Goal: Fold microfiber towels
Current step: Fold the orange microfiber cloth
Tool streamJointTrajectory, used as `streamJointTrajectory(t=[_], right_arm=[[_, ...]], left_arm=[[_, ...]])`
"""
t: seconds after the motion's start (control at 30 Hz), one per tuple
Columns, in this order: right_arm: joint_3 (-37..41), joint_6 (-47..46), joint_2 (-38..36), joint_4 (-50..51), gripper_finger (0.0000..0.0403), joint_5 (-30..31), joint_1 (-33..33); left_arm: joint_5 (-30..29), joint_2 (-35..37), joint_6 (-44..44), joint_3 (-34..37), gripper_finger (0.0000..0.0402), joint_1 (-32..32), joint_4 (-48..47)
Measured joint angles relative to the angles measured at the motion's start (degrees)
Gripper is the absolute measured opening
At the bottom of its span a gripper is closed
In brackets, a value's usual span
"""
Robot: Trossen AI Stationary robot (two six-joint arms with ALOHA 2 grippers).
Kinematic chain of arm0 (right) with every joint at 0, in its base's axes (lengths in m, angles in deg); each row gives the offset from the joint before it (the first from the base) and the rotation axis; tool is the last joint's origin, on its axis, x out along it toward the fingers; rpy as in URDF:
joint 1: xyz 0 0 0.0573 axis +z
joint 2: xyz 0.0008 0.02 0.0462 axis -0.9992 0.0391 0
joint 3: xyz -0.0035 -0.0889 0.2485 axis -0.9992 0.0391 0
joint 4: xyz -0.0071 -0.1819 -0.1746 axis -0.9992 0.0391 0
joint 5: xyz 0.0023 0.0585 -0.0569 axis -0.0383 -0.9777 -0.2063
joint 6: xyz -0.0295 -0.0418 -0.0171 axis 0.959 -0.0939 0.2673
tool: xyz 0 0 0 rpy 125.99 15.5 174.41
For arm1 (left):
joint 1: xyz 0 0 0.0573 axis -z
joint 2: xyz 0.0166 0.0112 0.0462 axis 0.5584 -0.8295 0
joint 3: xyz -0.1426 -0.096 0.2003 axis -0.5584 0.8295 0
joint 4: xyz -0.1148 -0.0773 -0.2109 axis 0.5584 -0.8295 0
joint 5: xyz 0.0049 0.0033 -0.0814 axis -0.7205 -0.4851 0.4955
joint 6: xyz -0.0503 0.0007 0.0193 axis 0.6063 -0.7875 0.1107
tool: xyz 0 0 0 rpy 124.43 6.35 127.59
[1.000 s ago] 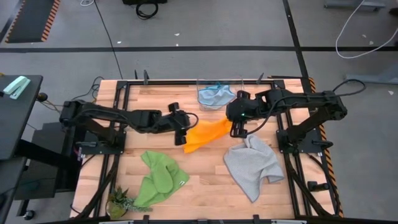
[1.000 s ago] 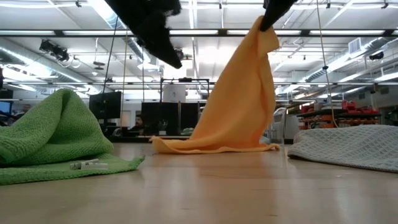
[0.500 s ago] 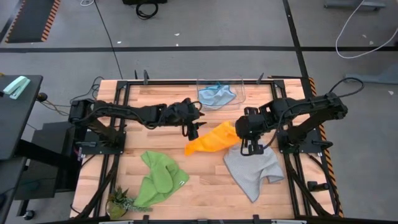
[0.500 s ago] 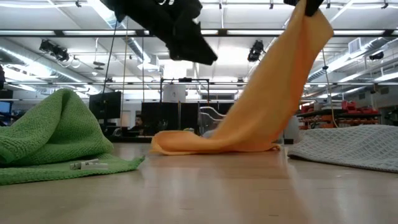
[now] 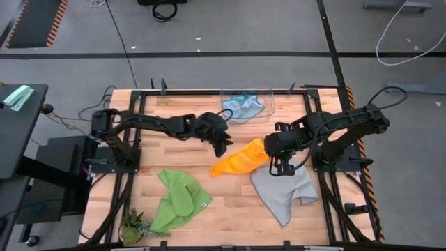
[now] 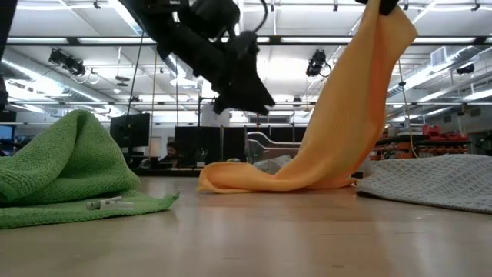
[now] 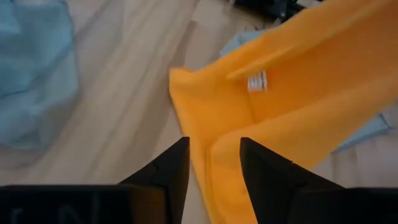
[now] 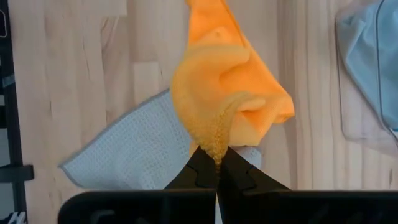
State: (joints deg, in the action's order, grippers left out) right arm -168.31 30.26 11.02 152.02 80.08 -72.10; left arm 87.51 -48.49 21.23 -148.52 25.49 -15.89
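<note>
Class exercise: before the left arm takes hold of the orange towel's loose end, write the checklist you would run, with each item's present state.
1. Right tool shut on a corner of the orange towel: ok.
2. Towel raised, with its lower end trailing on the table: ok.
3. Left tool open and above the trailing end: ok.
4. Left tool already touching the cloth: not yet.
5. Orange towel clear of the grey towel: not ok; in the high view it hangs over the grey towel's edge.
6. Green towel and blue towel out of the way: ok.
</note>
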Motion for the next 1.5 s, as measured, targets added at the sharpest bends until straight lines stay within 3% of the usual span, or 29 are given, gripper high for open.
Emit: streamJointTrajectory(t=[0.23,0.37,0.53,0.67,0.83,0.97,1.17,1.5], right_arm=[[0.0,1.3,0.2,-1.6,0.0000,0.1,0.0],[0.0,3.7,0.2,-0.7,0.0000,-0.1,1.1],[0.0,4.6,0.2,0.4,0.0000,-3.1,3.0],[0.0,4.5,0.2,1.8,0.0000,-3.5,4.9],[0.1,1.7,0.2,8.9,0.0000,-3.4,6.3],[0.1,0.3,0.2,9.8,0.0000,-3.0,6.4],[0.1,1.7,0.2,7.8,0.0000,-2.6,5.7],[0.1,2.1,0.2,6.9,0.0000,-1.4,5.3]], left_arm=[[0.5,-6.3,6.8,0.1,0.0134,0.6,3.9],[4.0,-9.4,10.7,-0.4,0.0133,0.1,10.0],[8.6,-13.2,11.2,-8.3,0.0134,-0.1,10.8],[13.2,-16.1,5.9,-18.1,0.0127,0.2,8.1],[15.9,-18.8,-3.7,-29.3,0.0121,0.6,-7.3],[17.9,-21.3,-10.1,-35.0,0.0123,0.9,-12.5],[19.2,-25.1,-12.5,-40.1,0.0130,1.7,-11.6],[21.6,-27.7,-12.6,-41.9,0.0140,2.3,-12.9]])
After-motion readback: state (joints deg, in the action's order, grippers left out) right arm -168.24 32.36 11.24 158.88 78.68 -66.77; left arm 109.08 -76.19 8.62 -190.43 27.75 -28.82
